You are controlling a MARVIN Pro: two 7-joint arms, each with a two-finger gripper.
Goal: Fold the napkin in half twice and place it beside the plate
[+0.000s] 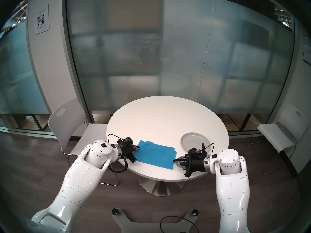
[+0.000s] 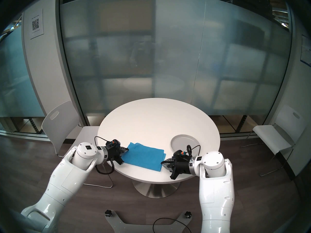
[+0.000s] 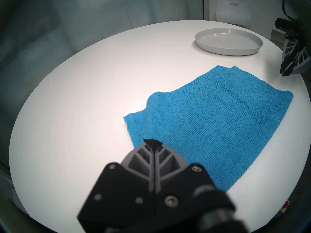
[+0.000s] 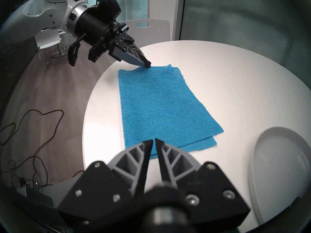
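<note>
Head view shows the blue napkin [image 1: 155, 154] folded once, flat on the round table [image 1: 165, 116], left of the plate [image 1: 193, 141]. Left gripper [image 4: 147, 64] is clenched empty at one short end; right gripper [image 4: 154, 141], slightly parted, grasps nothing opposite, likely positioned for the second fold.

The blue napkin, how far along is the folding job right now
One fold looks done: the napkin lies doubled, two layers showing at one end. Nothing is held; the left gripper is shut at one end, the right gripper slightly parted at the other. Left: the second fold and setting it beside the plate.
</note>
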